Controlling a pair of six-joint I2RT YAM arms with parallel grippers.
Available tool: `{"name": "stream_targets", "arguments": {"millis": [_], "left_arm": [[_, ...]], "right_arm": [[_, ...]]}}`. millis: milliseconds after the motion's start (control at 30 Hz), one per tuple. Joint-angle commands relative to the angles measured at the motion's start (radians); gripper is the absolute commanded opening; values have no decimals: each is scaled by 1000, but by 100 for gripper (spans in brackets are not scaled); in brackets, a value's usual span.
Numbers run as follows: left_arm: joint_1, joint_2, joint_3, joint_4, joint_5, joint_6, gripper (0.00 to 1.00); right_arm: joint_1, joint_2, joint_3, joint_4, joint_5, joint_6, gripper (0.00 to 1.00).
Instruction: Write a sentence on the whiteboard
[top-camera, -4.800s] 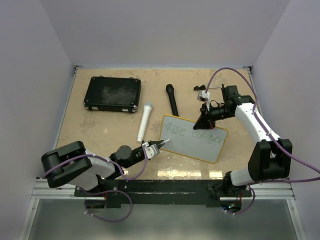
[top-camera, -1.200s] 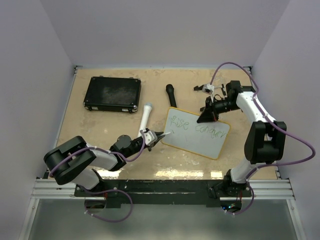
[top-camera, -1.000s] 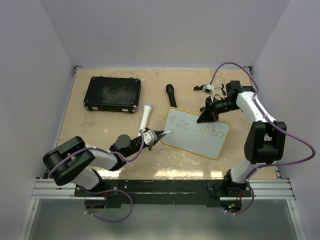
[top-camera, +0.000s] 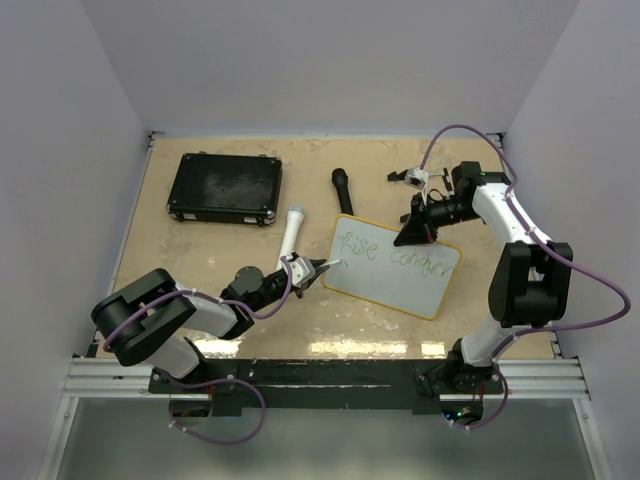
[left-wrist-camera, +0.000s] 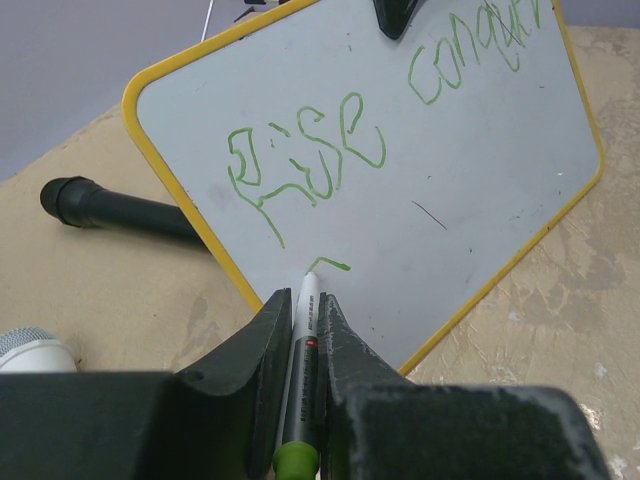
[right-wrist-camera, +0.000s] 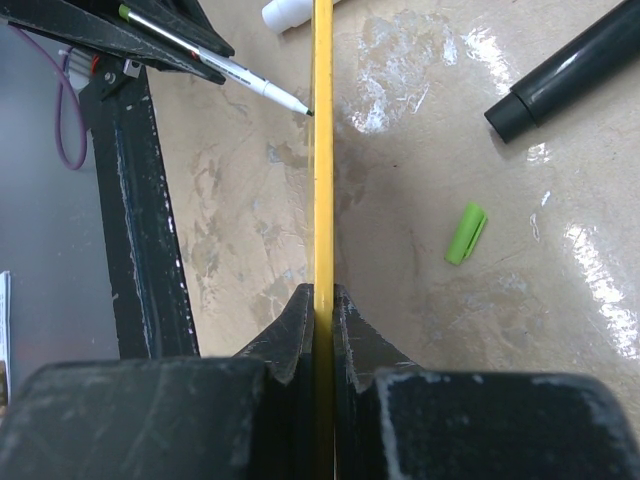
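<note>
Left tool (left-wrist-camera: 305, 310) is gripping the marker (left-wrist-camera: 298, 400), tip touching the whiteboard (left-wrist-camera: 470, 190) just nearside of the sentence (left-wrist-camera: 310, 165); right tool (right-wrist-camera: 317, 300) is clamping its rim.

L wrist view: 2nd word of the sentence (left-wrist-camera: 470, 50) is cut by top edge; black mic (left-wrist-camera: 110, 208) partly behind the whiteboard (left-wrist-camera: 450, 210); white mic (left-wrist-camera: 30, 350) cut at left edge; marker (left-wrist-camera: 303, 345) plainly visible inside the left gripper (left-wrist-camera: 305, 300). R wrist view: board is edge-on, its face not visible. Top view: writing small but readable.
</note>
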Motion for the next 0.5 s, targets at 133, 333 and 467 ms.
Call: {"name": "stream_targets", "arguments": {"millis": [133,333,467], "left_arm": [[9,-8,33,273,3,34,0],[12,-10,31,255,2,37,0],[10,-10,28,247,2,37,0]], "right_arm": [[4,7,27,5,-29,-37,0],[4,7,26,6,-29,-37,0],[4,7,26,6,-28,-37,0]]}}
